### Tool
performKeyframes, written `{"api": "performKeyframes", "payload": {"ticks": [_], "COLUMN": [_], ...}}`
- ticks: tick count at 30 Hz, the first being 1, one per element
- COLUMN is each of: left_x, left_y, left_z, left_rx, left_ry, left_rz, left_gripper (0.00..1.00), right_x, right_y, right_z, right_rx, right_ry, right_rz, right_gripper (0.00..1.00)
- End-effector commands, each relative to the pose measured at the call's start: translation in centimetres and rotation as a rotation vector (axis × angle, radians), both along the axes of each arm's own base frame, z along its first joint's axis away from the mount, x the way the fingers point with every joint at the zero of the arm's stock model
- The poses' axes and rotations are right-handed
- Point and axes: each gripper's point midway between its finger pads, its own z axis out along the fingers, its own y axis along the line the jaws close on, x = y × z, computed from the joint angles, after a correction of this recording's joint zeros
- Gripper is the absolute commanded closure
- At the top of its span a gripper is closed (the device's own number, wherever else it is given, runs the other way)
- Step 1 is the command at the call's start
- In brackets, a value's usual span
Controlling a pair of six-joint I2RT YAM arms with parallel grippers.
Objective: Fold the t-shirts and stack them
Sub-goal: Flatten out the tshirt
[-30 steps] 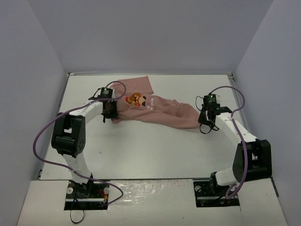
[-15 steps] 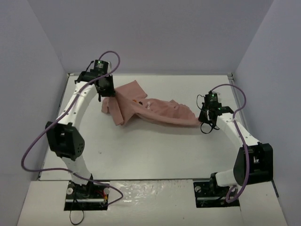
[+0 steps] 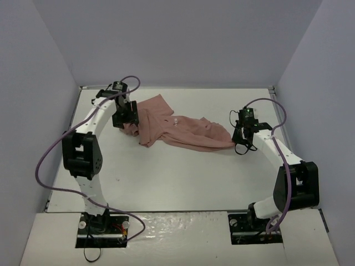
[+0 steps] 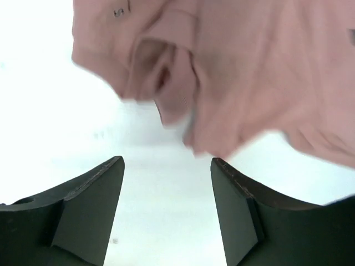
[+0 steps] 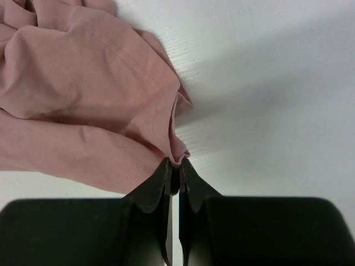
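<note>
pink t-shirt (image 3: 188, 133) lies crumpled across the far half of the table (image 3: 166, 177), 1 shirt only, so nothing to stack on yet. your right tool (image 5: 176, 166) is clamped on a fabric edge at the shirt's right end, prob. to anchor it for spreading. left tool (image 4: 166, 163) hangs open over the bunched left end, nothing btwn its jaws. 2 tools, 1 grip.
</note>
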Motion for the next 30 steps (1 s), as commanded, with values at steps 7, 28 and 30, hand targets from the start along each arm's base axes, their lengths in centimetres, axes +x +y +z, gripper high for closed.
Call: {"api": "performKeyframes", "payload": {"ticks": [7,28,30], "left_x": [-3.2,-0.7,-0.3], "left_y": [-5.8,-4.1,-4.1], "left_z": [0.4,-4.3,-4.1], "left_rx": [-0.152,-0.129,-0.128], "left_ry": [-0.048,-0.019,-0.028], "left_rz": [-0.007,-0.037,-0.039], "left_gripper": [0.54,0.60,0.60], "right_x": [-0.2,-1.3,-1.4], "right_y": [0.3,0.2,0.2], "right_z": [1.4,1.4,1.3], "right_rx": [0.006,0.008,0.007], "right_ry": [-0.054,-0.060,-0.058], "right_rz": [0.017,0.016,0.015], "right_gripper": [1.00,1.00,1.00]}}
